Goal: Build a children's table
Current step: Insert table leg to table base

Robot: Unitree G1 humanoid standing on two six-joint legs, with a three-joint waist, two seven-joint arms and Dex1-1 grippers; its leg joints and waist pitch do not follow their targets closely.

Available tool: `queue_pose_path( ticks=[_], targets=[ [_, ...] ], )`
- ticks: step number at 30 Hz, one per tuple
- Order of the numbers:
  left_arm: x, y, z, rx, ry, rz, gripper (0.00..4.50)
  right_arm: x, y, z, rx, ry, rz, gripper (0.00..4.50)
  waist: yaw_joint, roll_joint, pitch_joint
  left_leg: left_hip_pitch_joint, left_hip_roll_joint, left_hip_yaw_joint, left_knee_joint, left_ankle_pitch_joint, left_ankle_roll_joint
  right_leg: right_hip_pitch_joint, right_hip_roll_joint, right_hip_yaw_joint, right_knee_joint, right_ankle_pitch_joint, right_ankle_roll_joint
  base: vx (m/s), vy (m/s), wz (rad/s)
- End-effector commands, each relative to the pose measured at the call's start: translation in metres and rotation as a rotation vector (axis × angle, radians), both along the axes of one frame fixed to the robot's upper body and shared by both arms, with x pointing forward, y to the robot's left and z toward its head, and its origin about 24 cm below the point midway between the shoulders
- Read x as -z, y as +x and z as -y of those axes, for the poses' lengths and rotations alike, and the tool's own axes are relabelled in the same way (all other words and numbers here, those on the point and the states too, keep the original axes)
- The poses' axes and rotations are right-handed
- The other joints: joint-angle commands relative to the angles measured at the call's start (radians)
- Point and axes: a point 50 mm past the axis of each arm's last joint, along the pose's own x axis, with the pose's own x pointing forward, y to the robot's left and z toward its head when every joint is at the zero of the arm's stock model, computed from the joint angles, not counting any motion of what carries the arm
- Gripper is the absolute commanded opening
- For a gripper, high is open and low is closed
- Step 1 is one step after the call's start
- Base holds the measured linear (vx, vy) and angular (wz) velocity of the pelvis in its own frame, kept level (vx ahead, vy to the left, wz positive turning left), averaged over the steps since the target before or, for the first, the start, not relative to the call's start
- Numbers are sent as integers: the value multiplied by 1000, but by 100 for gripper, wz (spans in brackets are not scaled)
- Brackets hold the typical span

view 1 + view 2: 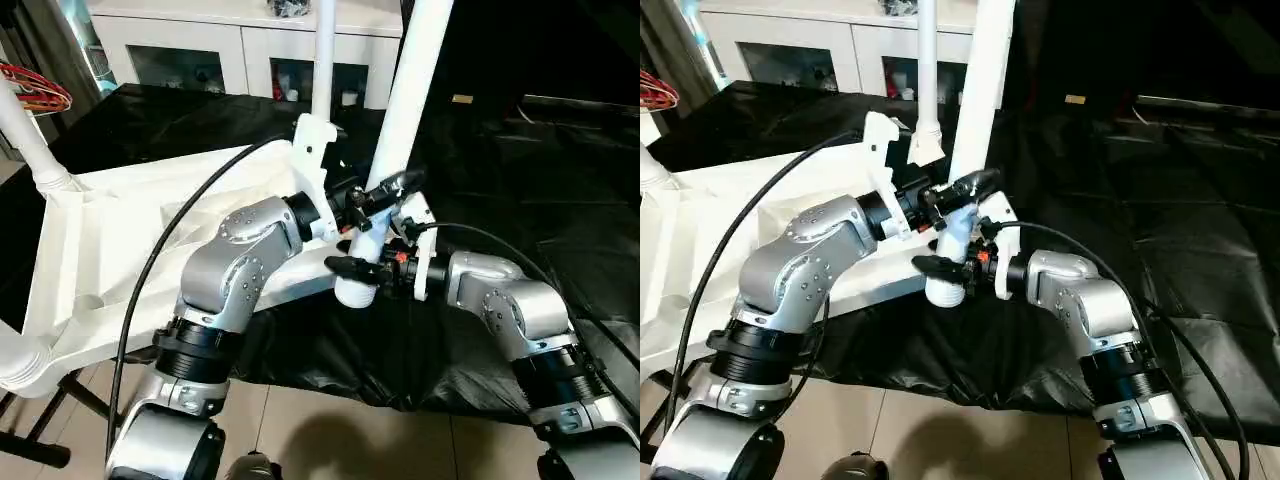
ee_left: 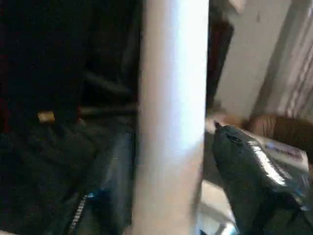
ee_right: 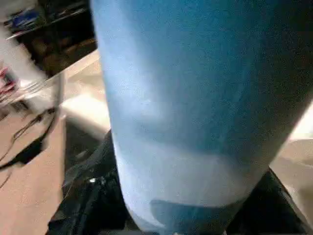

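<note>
The white tabletop [image 1: 130,230] lies underside up at the left, ribs showing. One white leg [image 1: 323,60] stands upright in its far corner socket. Another leg [image 1: 25,130] rises at the left corner, and a third end [image 1: 20,365] shows at the near left. A fourth leg [image 1: 412,100] leans just off the tabletop's right edge, with its flared lower end [image 1: 355,290] over the black sheet. My left gripper [image 1: 388,188] is open around this leg's shaft [image 2: 171,117]. My right gripper [image 1: 358,268] is shut on it lower down, close to the flared end [image 3: 195,122].
A white glass-door cabinet [image 1: 200,50] stands at the back. A black sheet [image 1: 520,200] covers the surface to the right and behind. A red wire ring [image 1: 35,92] is at the far left. Tiled floor [image 1: 330,430] and black stand bars [image 1: 40,420] lie in front.
</note>
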Motion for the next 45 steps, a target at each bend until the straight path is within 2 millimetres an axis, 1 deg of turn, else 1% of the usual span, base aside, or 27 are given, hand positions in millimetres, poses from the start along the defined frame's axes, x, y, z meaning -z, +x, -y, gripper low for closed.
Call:
queue_pose_path(
  ticks=[1,5,6,8,9,10,11,13,14,15,16,18,19,21,22,23,24,25,29,30,32,34,36,38,40,41,45],
  targets=[
    [-11,5,-5,-30,-45,26,296,-5,7,11,98,16,37,195,-2,-6,-81,24,36,-14,-69,-211,-18,56,-56,37,-65,-182,-181,0,0,0],
    [-4,16,-14,-100,-4,-13,296,-3,12,24,216,13,39,195,-3,-5,-82,25,34,-13,-69,-205,-14,56,-54,36,-65,-184,-169,0,0,0],
    [-1,18,-16,-115,13,-22,296,-2,13,26,236,10,40,195,-3,1,-83,24,33,-14,-68,-204,-14,55,-54,36,-64,-183,-167,0,0,0],
    [9,25,-22,-165,90,-48,296,0,16,35,299,2,42,195,-6,-2,-83,26,30,-14,-70,-206,-18,54,-49,36,-66,-191,-150,0,0,0],
    [26,30,-27,-191,247,-47,296,1,18,45,372,-17,52,195,-7,-2,-84,25,30,-14,-69,-204,-19,56,-50,36,-65,-188,-149,0,0,0],
    [42,30,-28,-163,384,-26,296,1,19,51,414,-34,64,195,-7,7,-83,27,30,-16,-72,-214,-24,51,-49,36,-73,-208,-127,0,0,0],
    [43,30,-28,-161,392,-25,296,1,19,52,416,-35,65,195,-7,5,-85,29,29,-17,-72,-212,-29,53,-48,36,-71,-212,-113,0,0,0],
    [68,26,-26,-70,512,-55,296,1,20,62,483,-68,89,195,-7,11,-88,28,30,-16,-71,-203,-35,53,-50,37,-65,-186,-124,0,0,0],
    [73,27,-25,-58,526,-65,296,1,20,64,495,-78,96,195,-9,12,-87,28,29,-14,-70,-198,-38,53,-49,36,-65,-164,-137,0,0,0],
    [79,27,-23,-36,549,-84,296,0,19,65,501,-79,102,195,-6,20,-89,30,30,-15,-68,-200,-39,51,-51,37,-61,-136,-157,0,0,0],
    [79,27,-23,-36,549,-84,296,0,19,65,501,-79,102,195,-7,16,-88,28,29,-14,-69,-205,-36,53,-49,36,-63,-130,-163,0,0,0],
    [93,29,-20,3,595,-120,296,-2,18,66,513,-78,113,195,-5,19,-87,27,29,-15,-69,-224,-29,57,-53,36,-64,-125,-182,0,0,0],
    [95,30,-20,4,601,-127,296,-1,17,67,516,-79,115,195,-5,16,-86,27,29,-14,-70,-229,-27,57,-52,36,-66,-129,-181,0,0,0],
    [98,31,-19,12,614,-132,296,-1,17,67,519,-81,116,195,-6,22,-87,28,30,-17,-71,-249,-28,59,-55,34,-65,-143,-186,0,0,0],
    [100,31,-18,20,625,-131,296,-1,17,68,523,-82,118,195,-8,17,-85,24,27,-16,-70,-248,-22,62,-56,34,-69,-158,-184,0,0,0],
    [104,33,-18,23,643,-138,296,0,17,68,529,-85,121,195,-7,28,-87,25,30,-18,-70,-247,-20,61,-58,35,-66,-163,-189,0,0,0],
    [107,33,-17,33,666,-140,278,0,17,69,535,-87,123,195,-10,21,-84,26,25,-14,-68,-252,-10,60,-56,34,-76,-194,-180,0,0,0],
    [111,34,-17,34,683,-150,278,1,16,70,539,-90,124,195,-6,29,-87,25,25,-16,-67,-239,-6,61,-59,35,-74,-203,-176,0,0,0],
    [118,36,-19,24,725,-171,250,1,14,72,547,-93,125,195,-5,29,-89,21,29,-16,-65,-207,12,62,-59,34,-69,-168,-191,0,0,0],
    [120,35,-21,26,739,-181,250,1,14,72,549,-93,125,195,-5,37,-90,21,28,-17,-64,-207,14,61,-57,33,-69,-163,-194,0,0,0],
    [124,34,-23,34,746,-205,226,1,14,73,550,-94,124,195,-7,33,-89,22,27,-15,-64,-220,20,61,-56,32,-71,-167,-201,0,0,0],
    [125,34,-23,41,740,-216,217,2,14,72,549,-95,124,195,-6,36,-89,22,29,-16,-64,-223,21,60,-58,32,-71,-181,-206,0,0,0],
    [126,33,-24,54,722,-234,210,2,14,72,546,-97,123,195,-5,32,-87,23,31,-16,-66,-228,21,60,-58,32,-72,-193,-208,0,0,0],
    [128,33,-25,69,716,-241,180,2,15,71,541,-99,124,195,-4,34,-87,22,31,-16,-66,-230,22,59,-59,32,-73,-204,-207,0,0,0],
    [129,33,-27,68,726,-237,175,2,16,70,536,-98,125,195,-4,34,-87,23,31,-16,-67,-233,21,59,-60,33,-74,-208,-203,0,0,0],
    [130,33,-28,67,729,-236,165,1,16,69,533,-95,126,195,-3,29,-87,23,30,-16,-67,-231,24,59,-60,32,-74,-212,-200,0,0,0],
    [130,33,-28,77,733,-238,131,0,17,69,529,-95,128,195,-4,30,-86,23,32,-16,-68,-233,24,57,-61,33,-75,-222,-199,0,0,0]
  ],
)
